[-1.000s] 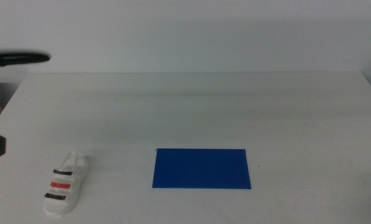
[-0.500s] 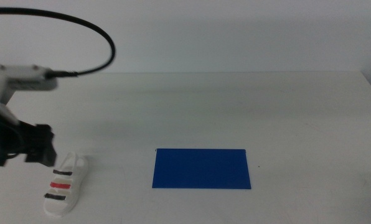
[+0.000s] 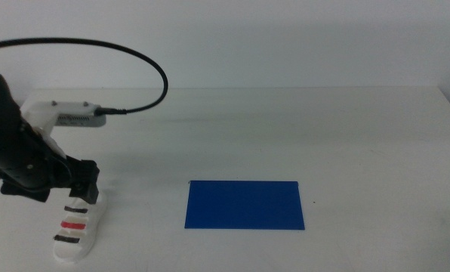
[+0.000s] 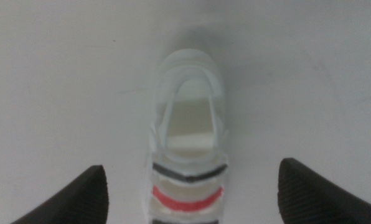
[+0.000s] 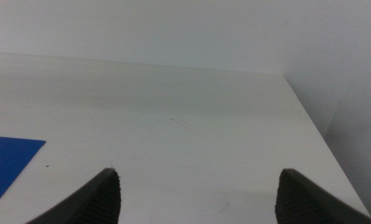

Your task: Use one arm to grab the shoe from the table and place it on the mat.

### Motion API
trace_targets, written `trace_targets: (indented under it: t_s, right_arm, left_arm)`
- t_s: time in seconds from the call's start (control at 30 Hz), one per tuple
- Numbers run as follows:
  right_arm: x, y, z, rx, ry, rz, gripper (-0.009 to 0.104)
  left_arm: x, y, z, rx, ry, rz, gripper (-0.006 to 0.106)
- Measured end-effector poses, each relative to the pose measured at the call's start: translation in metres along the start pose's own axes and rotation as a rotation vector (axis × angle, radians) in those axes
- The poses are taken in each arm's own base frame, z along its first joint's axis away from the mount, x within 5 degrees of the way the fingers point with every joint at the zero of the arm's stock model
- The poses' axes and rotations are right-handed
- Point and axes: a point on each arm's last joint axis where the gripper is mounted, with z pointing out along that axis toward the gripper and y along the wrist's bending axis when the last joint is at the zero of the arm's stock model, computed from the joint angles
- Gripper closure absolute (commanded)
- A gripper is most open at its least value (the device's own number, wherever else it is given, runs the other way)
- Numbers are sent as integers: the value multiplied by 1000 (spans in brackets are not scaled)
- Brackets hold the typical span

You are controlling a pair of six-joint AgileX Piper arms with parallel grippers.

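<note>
Apparently the left claw point(image 4: 188, 199), jaws spread wide, hovered over the sandal point(image 3: 78, 224) on the counter point(image 3: 285, 128), well apart from the blue mat point(image 3: 245, 204), needing next to descend and clench.

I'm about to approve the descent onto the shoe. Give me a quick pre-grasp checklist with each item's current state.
1. Left gripper open: ok, jaws spread wide.
2. Small white strapped shoe centred between the jaws: ok.
3. Jaws clear of shoe: ok, no contact seen.
4. Shoe flat on the white table: ok.
5. Thin dark-blue rectangular mat free: ok, nothing on it.
6. Right gripper out of the way: ok, waiting far from the shoe.
</note>
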Motion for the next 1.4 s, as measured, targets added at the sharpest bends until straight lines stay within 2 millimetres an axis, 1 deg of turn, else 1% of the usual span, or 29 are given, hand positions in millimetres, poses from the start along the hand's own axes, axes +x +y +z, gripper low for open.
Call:
trace_targets:
  t_s: [0.27, 0.4, 0.47, 0.57, 0.67, 0.73, 0.8, 0.83, 0.87, 0.93, 1.03, 1.13, 1.2, 1.3, 1.4]
  right_arm:
    - [0, 0, 0, 0, 0, 0, 31]
    - [0, 0, 0, 0, 0, 0, 31]
    - [0, 0, 0, 0, 0, 0, 31]
    - [0, 0, 0, 0, 0, 0, 31]
    - [0, 0, 0, 0, 0, 0, 31]
    - [0, 0, 0, 0, 0, 0, 31]
    - [0, 0, 0, 0, 0, 0, 31]
    - [0, 0, 0, 0, 0, 0, 31]
    - [0, 0, 0, 0, 0, 0, 31]
    - [0, 0, 0, 0, 0, 0, 31]
    - [0, 0, 0, 0, 0, 0, 31]
    - [0, 0, 0, 0, 0, 0, 31]
    - [0, 0, 0, 0, 0, 0, 31]
    - [0, 0, 0, 0, 0, 0, 31]
    - [0, 0, 0, 0, 0, 0, 31]
  left_arm:
    - [-2, 3, 33, 4, 92, -4, 7]
    - [-3, 4, 47, 10, 119, -4, 11]
    - [-3, 4, 53, 17, 126, -1, 15]
    - [-3, 4, 60, 26, 142, -1, 25]
    - [-3, 4, 66, 30, 158, -5, 36]
    - [-2, 4, 68, 31, 163, -7, 45]
    - [-2, 4, 68, 31, 164, -7, 55]
    - [-2, 4, 68, 32, 166, -7, 66]
    - [-2, 4, 67, 33, 170, -7, 72]
    - [-2, 4, 66, 37, 188, -6, 82]
    - [-5, 3, 60, 47, 224, -3, 93]
    - [-14, 0, 50, 56, 233, 4, 99]
    - [-19, -5, 44, 56, 237, 20, 101]
    - [-28, -20, 36, 48, 240, 40, 101]
    - [-36, -42, 27, 32, 231, 57, 101]
